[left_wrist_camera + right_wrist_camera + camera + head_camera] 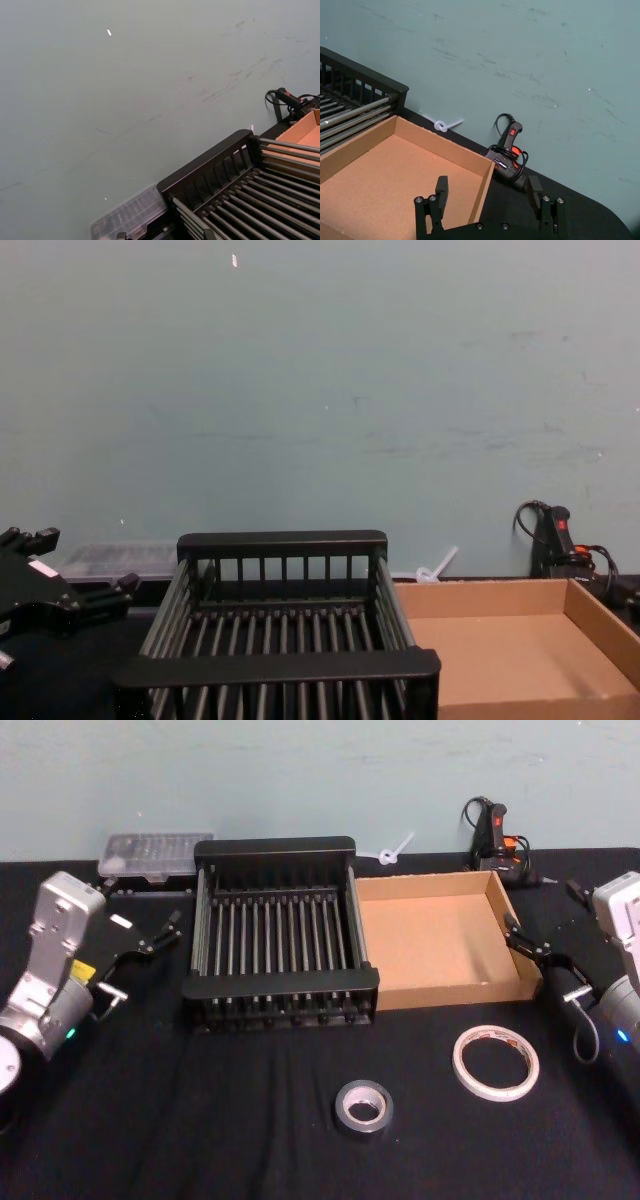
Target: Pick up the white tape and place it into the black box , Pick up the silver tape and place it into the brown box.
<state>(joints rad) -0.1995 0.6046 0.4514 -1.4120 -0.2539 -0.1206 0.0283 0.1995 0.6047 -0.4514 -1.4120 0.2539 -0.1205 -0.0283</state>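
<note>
The white tape [496,1063] lies flat on the black cloth at the front right, in front of the brown box [430,945]. Left of it and nearer to me, the silver tape [363,1108] also lies flat. The black box [274,848] stands mid-table with the brown box touching its right side; both hold nothing. My left gripper [165,930] hovers open left of the black box [280,665]. At the brown box's right wall [395,175] my right gripper [517,937] is open with nothing between its fingers [441,187], well back from both tapes.
A clear plastic case [155,853] sits at the back left behind the black box. A black-and-orange corded tool [497,835] and a white plastic tie [395,850] lie at the back by the wall. Open cloth surrounds the tapes.
</note>
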